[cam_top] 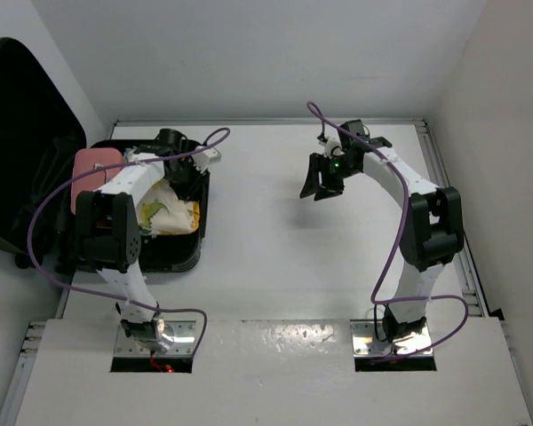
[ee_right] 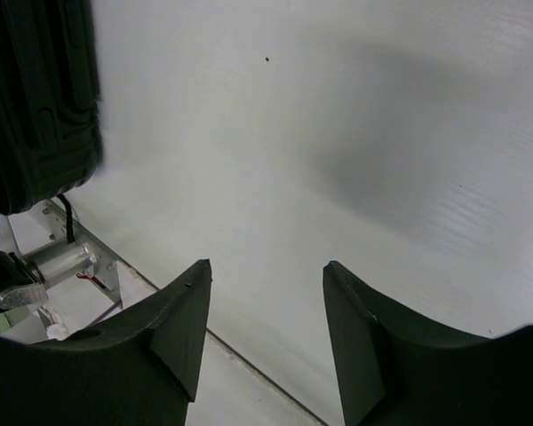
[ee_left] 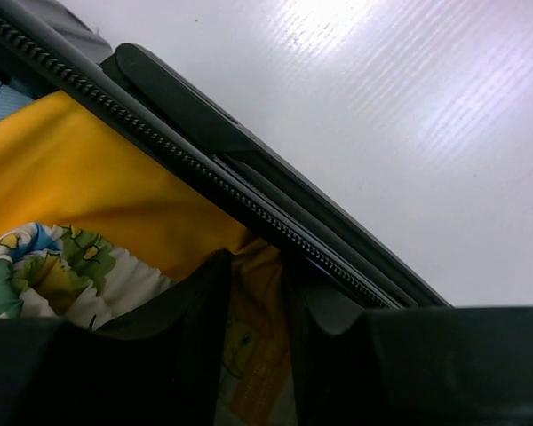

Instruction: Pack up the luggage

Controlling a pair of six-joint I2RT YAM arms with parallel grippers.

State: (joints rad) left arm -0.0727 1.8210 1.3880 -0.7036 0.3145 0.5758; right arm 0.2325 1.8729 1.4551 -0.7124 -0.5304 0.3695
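Over luggage (cam_top: pixel 182 256), left hand (ee_left: pixel 258 293) clamped on yellow cloth (ee_left: pixel 89 169); right hand (ee_right: pixel 266 284) apart above table (ee_right: pixel 338 133).

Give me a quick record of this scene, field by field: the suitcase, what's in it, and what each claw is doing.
luggage: open, base lying at the left of the table, lid swung out to the left
contents: yellow printed cloth, pink item beside it
left claw: inside the luggage, apparently closed on the yellow printed cloth
right claw: open, holding nothing, above the table, apart from the luggage
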